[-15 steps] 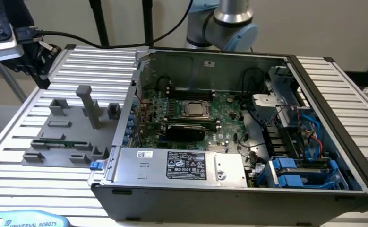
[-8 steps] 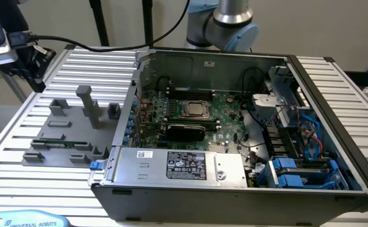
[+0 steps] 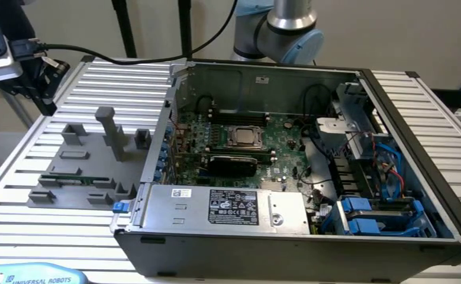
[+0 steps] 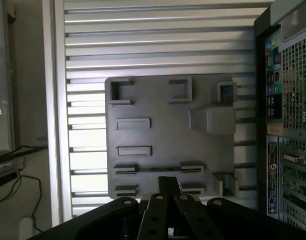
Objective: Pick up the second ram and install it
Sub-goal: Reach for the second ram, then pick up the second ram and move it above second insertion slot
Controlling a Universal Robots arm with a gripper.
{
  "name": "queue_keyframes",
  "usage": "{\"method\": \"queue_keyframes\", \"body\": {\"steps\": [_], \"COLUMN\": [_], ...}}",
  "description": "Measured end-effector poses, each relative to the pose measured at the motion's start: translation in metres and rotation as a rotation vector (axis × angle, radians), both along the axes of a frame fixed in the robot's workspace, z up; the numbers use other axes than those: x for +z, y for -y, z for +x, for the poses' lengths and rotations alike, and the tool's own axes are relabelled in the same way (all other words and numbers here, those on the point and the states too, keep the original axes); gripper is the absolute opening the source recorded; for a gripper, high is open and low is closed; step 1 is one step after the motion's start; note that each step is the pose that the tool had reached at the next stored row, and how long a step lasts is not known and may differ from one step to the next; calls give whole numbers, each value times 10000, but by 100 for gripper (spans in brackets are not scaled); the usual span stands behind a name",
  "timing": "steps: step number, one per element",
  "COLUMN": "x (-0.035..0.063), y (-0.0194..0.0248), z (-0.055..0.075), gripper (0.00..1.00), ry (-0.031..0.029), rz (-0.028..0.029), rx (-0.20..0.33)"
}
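Hand [image 4: 166,183] hangs clenched on nothing above the grey plate [image 4: 157,135], while the second ram [image 3: 72,177] stands upright in holders near the plate's edge, almost under the hand, long axis along that edge.

Soft, even indoor light fills the exterior view. The open computer case [image 3: 277,83] is dimmer inside, its walls shading the green board [image 3: 286,130]. In the wrist view, strong glare whitens the ribbed metal table [image 4: 88,165] beside the grey tray [image 4: 162,140], whose raised blocks cast short, soft shadows.
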State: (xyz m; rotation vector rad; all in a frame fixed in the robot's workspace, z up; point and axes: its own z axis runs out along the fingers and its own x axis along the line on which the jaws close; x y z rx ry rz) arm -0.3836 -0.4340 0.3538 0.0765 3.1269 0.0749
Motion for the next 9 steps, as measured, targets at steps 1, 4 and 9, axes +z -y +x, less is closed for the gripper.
{"method": "queue_keyframes", "body": {"steps": [1,4,9], "x": [0,0,0], "y": [0,0,0], "z": [0,0,0], "gripper": [11,11,11], "ry": [0,-1,1], "rz": [0,0,0], "rx": [10,39,85]}}
